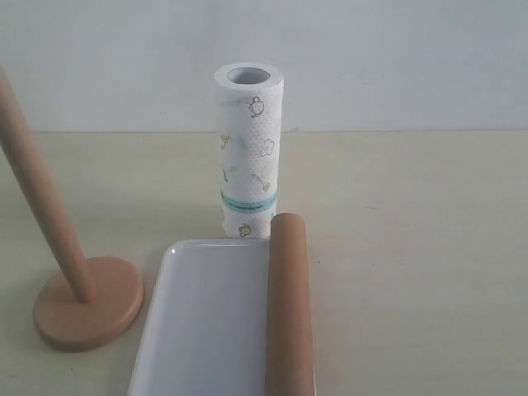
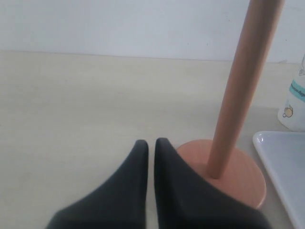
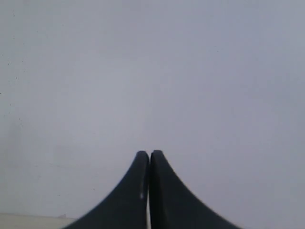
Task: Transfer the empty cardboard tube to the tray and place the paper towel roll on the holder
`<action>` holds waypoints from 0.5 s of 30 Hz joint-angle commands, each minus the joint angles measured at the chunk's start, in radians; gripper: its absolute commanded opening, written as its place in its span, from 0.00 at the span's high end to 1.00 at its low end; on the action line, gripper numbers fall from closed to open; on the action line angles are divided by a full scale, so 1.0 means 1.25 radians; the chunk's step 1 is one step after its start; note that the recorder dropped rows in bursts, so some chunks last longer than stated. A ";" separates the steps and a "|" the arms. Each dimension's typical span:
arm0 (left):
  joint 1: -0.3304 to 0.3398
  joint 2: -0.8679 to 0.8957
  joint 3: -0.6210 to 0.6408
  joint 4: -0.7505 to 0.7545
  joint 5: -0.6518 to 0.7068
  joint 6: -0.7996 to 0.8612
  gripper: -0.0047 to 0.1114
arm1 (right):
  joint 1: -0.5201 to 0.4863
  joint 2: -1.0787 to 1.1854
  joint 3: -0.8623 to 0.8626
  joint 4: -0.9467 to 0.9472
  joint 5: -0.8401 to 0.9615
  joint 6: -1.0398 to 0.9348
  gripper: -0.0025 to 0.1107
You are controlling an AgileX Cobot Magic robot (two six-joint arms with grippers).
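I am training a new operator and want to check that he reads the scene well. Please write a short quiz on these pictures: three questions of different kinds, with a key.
1. True or false: the paper towel roll already sits on the holder.
2. Choose one. Where does the empty cardboard tube lie?
A) across the holder's base
B) along the right side of the tray
C) inside the roll
3. Fill in: the left gripper and the right gripper are both ____ and hold nothing.

Key
1. False. The roll stands upright on the table behind the tray, and the holder's dowel is bare.
2. B
3. shut
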 commanded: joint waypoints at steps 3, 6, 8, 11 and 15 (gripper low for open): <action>-0.001 -0.001 0.002 -0.008 -0.003 0.002 0.92 | -0.001 0.279 -0.119 -0.039 -0.022 0.022 0.98; -0.001 -0.001 0.002 -0.008 -0.003 0.002 0.92 | -0.001 0.384 -0.132 -0.039 -0.077 0.024 0.98; -0.001 -0.001 0.002 -0.008 -0.003 0.002 0.92 | -0.001 0.440 -0.132 -0.039 -0.123 0.024 0.98; -0.001 -0.001 0.002 -0.008 -0.002 0.002 0.92 | -0.001 0.498 -0.132 -0.039 -0.174 0.024 0.98; -0.001 -0.001 0.002 -0.008 -0.002 0.002 0.92 | -0.001 0.543 -0.132 -0.039 -0.200 0.062 0.98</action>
